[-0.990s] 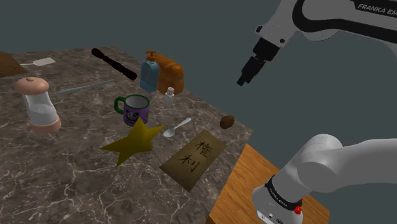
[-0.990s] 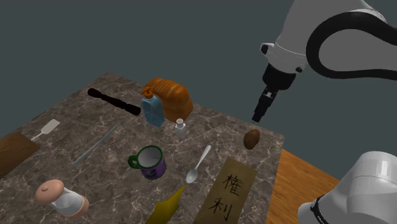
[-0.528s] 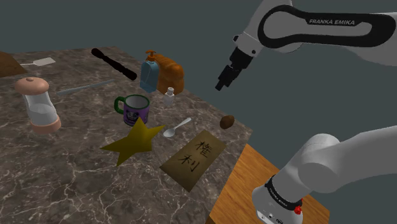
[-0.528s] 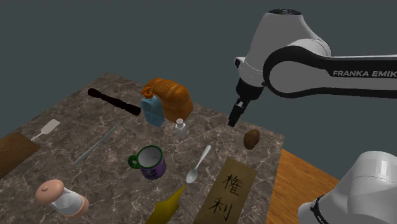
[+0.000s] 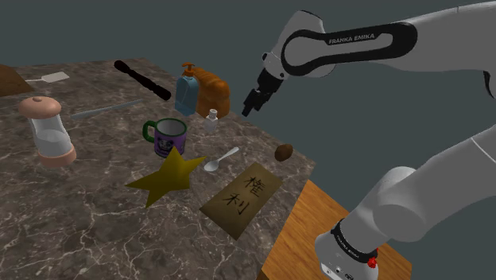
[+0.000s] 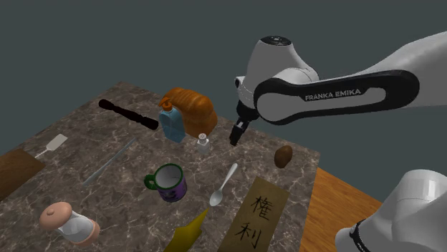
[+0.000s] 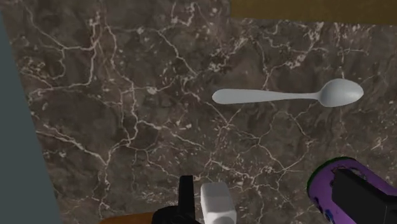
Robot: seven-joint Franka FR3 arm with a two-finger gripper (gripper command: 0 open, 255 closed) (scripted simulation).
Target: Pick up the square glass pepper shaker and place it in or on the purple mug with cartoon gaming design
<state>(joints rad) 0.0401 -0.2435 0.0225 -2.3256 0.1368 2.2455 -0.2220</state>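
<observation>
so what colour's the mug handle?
Dark green handle, on the purple mug; shoulder view shows it best.

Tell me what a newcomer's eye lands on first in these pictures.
The big white arm stretched over the dark marble table catches the eye first. Its black hand hangs in the air close to the small clear pepper shaker. Next come the yellow star beside the purple mug mid-table, and the brown plaque with black characters at the table edge nearest the stand.
</observation>
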